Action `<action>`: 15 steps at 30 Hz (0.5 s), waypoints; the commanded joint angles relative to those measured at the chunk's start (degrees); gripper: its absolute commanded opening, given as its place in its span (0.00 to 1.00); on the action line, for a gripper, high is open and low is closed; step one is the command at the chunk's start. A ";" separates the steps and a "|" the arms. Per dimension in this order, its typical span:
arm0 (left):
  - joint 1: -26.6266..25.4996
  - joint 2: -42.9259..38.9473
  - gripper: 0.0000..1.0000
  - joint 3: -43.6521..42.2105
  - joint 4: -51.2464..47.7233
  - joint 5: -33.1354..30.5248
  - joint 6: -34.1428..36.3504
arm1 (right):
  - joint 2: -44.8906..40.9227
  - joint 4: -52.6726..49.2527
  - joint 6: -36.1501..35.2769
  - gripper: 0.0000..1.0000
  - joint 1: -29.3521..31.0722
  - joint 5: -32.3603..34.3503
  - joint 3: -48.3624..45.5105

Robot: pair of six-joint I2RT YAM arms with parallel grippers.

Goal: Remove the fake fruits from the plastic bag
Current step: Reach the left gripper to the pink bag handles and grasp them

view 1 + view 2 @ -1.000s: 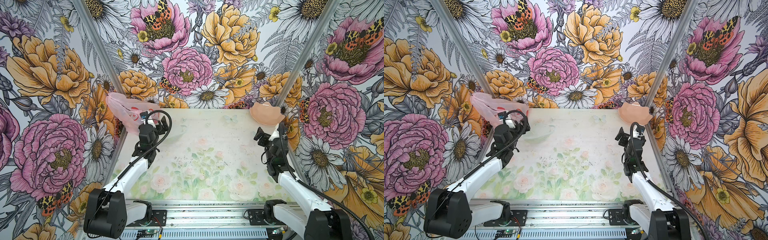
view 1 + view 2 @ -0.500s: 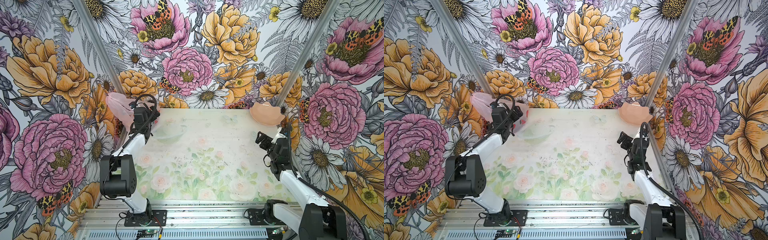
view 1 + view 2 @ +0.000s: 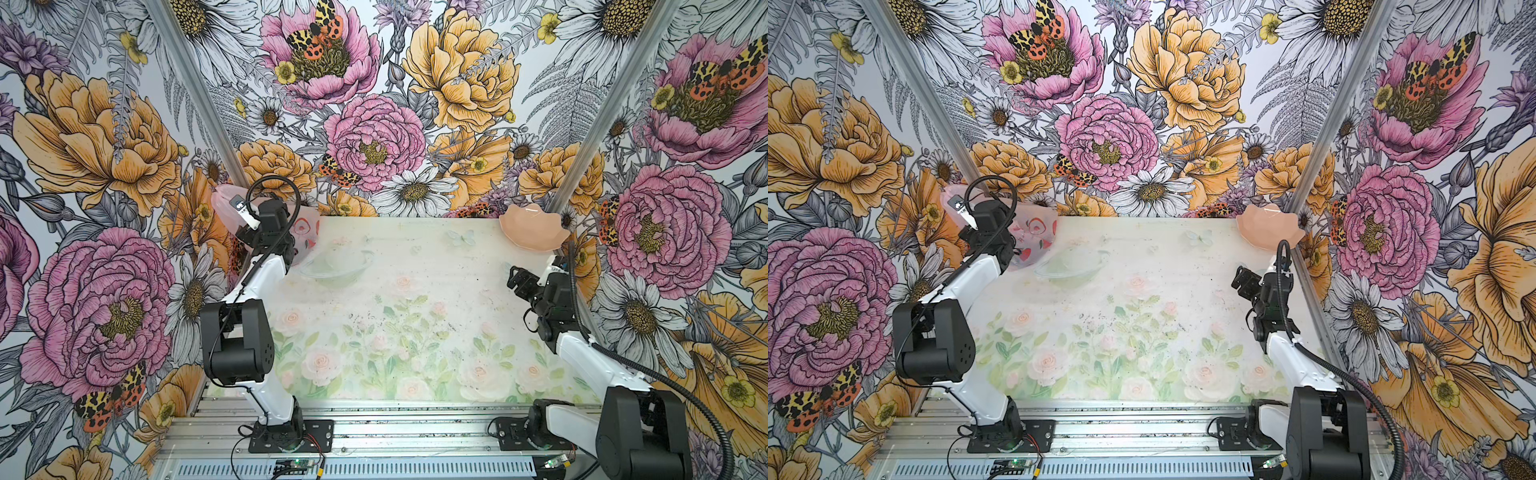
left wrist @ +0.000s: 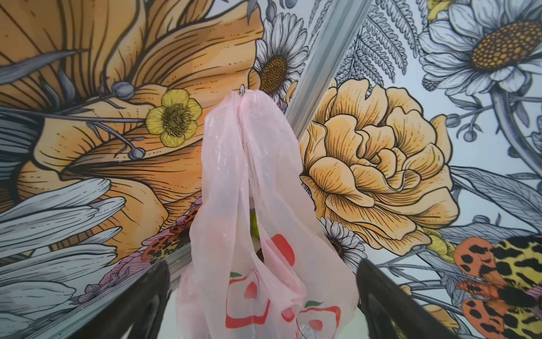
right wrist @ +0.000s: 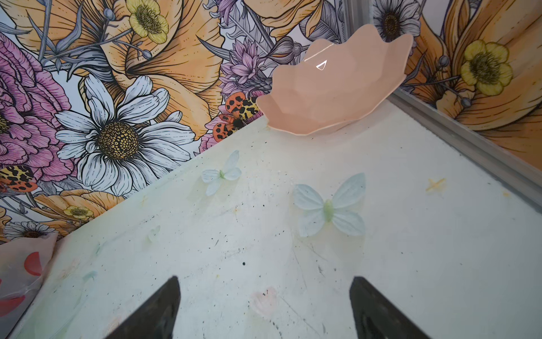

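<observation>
Top views: the bag (image 3: 305, 232) (image 3: 1034, 232) hung at the table's (image 3: 415, 291) upper-left corner; a bowl (image 3: 534, 232) sat upper right.
Left wrist: the left gripper (image 4: 261, 264), spread, flanked the bag low in frame.
Right wrist: the right gripper (image 5: 264, 278), spread, was over the table; the bag was lower left.

A peach bowl (image 3: 534, 233) sits far-right on the table (image 3: 415, 266).

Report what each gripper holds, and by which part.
Nothing is held. The left gripper stands open around the hanging plastic bag; the right gripper is open above the table.
</observation>
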 commanded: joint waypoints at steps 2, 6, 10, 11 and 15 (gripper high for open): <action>3.51 3.49 0.99 4.02 -3.05 4.25 -4.30 | 0.21 -1.14 0.62 0.91 1.07 -0.25 2.76; 4.67 8.73 0.96 8.98 -5.62 2.96 -4.06 | 0.57 -2.76 0.10 0.90 2.25 0.59 3.82; 5.73 13.95 0.97 15.18 -8.05 4.01 -3.18 | 0.77 -4.31 -0.74 0.90 3.70 1.75 4.54; 6.05 15.40 0.97 16.66 -8.45 4.54 -3.30 | 0.71 -4.55 -0.77 0.90 4.10 2.00 4.65; 6.85 19.40 0.96 21.37 -9.37 6.15 -3.12 | 0.65 -5.20 -0.83 0.90 5.23 2.97 4.52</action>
